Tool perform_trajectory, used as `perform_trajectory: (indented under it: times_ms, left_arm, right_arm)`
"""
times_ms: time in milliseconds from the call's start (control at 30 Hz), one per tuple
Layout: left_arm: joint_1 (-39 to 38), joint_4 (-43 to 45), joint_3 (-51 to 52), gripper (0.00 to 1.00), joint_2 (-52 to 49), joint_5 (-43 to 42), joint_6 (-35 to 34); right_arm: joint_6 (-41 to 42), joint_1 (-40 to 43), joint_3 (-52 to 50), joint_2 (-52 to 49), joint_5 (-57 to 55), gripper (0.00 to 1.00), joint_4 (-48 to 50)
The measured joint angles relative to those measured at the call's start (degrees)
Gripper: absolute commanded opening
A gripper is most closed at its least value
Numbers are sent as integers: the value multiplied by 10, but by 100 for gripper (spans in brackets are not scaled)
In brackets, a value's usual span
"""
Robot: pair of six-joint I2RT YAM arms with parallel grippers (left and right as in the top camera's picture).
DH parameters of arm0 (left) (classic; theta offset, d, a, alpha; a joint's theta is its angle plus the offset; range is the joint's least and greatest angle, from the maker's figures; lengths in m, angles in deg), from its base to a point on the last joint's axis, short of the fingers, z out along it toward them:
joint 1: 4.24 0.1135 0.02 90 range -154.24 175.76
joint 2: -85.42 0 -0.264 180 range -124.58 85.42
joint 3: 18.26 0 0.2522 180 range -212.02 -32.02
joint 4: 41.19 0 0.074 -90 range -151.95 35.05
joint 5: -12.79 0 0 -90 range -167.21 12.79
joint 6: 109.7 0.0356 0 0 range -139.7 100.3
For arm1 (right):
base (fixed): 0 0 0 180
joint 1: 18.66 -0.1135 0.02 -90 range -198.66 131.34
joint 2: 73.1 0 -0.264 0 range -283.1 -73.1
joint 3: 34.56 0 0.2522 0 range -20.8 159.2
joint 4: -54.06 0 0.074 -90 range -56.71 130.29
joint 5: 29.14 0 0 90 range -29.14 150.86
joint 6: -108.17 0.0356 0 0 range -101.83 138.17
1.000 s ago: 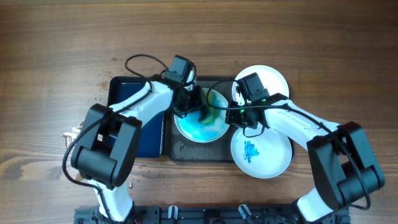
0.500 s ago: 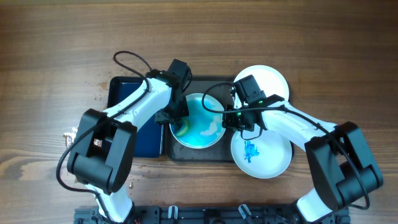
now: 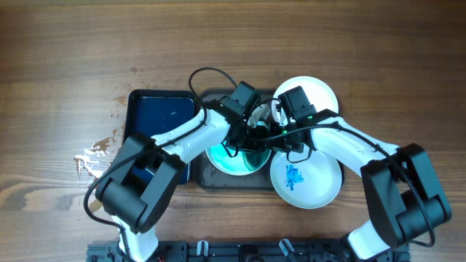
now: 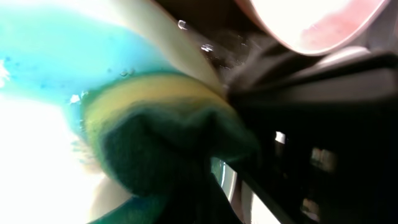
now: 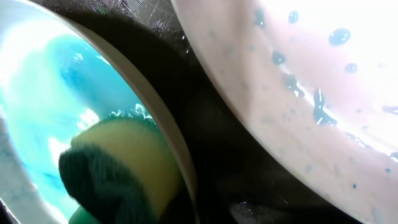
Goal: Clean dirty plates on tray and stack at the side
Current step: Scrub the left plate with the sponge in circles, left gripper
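1. Three white plates are in view. The nearest, the smeared plate, sits right of centre with its right edge over the near right corner of the grey tray. It carries a small blue smear and is otherwise white.
2. Just left of it, the washed plate lies inside the grey tray at the near side. A pale blue-green wash covers its floor. Both arms hide much of it from above.
3. The left gripper is over this plate, its jaws clamped on a sponge. The sponge is yellow with a dark green backing and presses against the wet blue surface by the plate's rim.
4. The right gripper is at the plate's right edge with its jaws together. Whether they pinch the rim cannot be told.
5. At the left, touching the grey tray, is the blue tray, a narrower dark one. Nothing lies in its visible part.
6. Farthest, the far plate sits at the grey tray's far right corner, plain white.
7. Spilled drops glisten on the wooden table, left of the blue tray.
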Motion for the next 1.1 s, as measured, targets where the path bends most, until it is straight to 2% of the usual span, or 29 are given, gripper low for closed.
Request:
perform_trajectory:
  times_ms: [67, 267, 400, 533, 633, 800, 933, 1100]
  left_arm:
    - [5, 1, 0, 4, 0, 16, -18]
    - [57, -41, -12, 4, 5, 197, -93]
    - [78, -94, -21, 4, 9, 301, -101]
    - [78, -142, -26, 4, 9, 344, -101]
    - [78, -183, -28, 4, 9, 346, -93]
    - [84, -191, -27, 4, 9, 275, 4]
    - [43, -158, -22, 4, 10, 221, 59]
    - [-23, -97, -12, 4, 9, 102, 71]
  right_arm:
    - [0, 0, 0, 0, -2, 4, 1]
    - [0, -1, 0, 0, -2, 4, 2]
    - [0, -1, 0, 0, -2, 4, 2]
    - [-2, -7, 0, 0, 5, 4, 4]
    - [-11, -13, 0, -1, 14, 4, 5]
    - [-14, -12, 0, -1, 15, 4, -4]
    - [-16, -6, 0, 0, 12, 4, -10]
    - [-17, -5, 0, 0, 10, 4, -11]
